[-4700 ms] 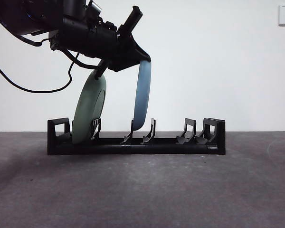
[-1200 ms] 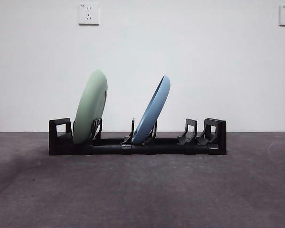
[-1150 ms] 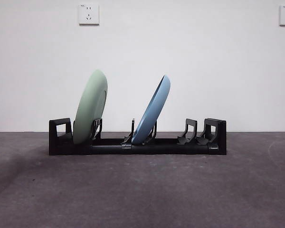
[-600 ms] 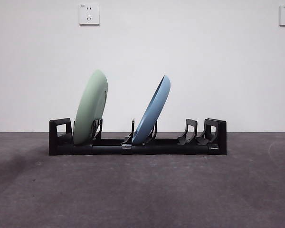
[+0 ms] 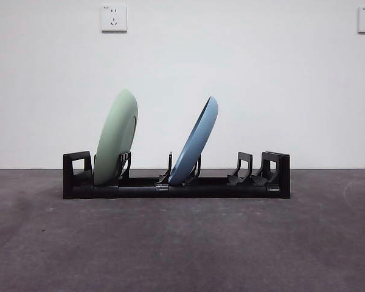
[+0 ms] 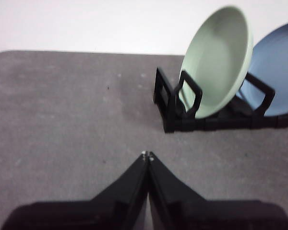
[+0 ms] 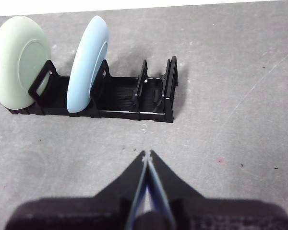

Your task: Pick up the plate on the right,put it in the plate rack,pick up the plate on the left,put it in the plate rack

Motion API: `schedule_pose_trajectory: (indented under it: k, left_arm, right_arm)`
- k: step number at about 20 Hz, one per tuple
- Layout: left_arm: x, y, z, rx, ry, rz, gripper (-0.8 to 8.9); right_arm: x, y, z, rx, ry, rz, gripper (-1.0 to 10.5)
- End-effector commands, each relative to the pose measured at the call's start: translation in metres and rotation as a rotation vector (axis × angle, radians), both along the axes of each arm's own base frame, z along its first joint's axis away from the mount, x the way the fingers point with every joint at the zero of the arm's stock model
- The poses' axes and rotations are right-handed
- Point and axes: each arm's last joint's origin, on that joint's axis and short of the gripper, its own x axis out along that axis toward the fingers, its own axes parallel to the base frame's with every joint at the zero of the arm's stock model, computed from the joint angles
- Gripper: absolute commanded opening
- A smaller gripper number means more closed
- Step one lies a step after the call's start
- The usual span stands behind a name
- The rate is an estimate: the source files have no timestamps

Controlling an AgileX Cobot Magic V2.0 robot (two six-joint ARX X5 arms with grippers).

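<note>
Leaning in their prong pairs, the green plate (image 5: 115, 139) and blue plate (image 5: 195, 143) sit in the plate rack (image 5: 176, 180) at mid-frame, propped so neither rolls. Both jobs look done. Left tool (image 6: 147, 155) and right tool (image 7: 147, 154) hang pressed together, well apart from it, over open grey surface (image 5: 182, 243).

Matt black plastic plate rack (image 5: 176, 190); smooth, softly sheened green plate (image 5: 115, 137) and blue plate (image 5: 194, 141); rough, matt grey table (image 5: 182, 243); matt black gripper casings, seemingly plastic.
</note>
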Motion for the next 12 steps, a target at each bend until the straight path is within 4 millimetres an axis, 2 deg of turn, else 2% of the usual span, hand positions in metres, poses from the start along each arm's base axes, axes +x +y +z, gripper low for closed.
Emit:
schedule_pose_trajectory:
  k: [1, 4, 12]
  left_arm:
    - [-0.0003, 0.0002, -0.0074, -0.005, -0.017, -0.001, -0.03]
    - [-0.001, 0.0006, -0.0149, 0.005, 0.018, 0.012, -0.03]
    - [-0.0008, 0.001, -0.015, 0.02, 0.018, 0.021, -0.03]
  right_arm:
    - [0.0001, 0.0, -0.0009, 0.006, 0.0, -0.006, 0.0]
    - [0.0001, 0.0, -0.0009, 0.007, 0.0, -0.006, 0.0]
    - [0.0001, 0.0, -0.0009, 0.007, 0.0, -0.006, 0.0]
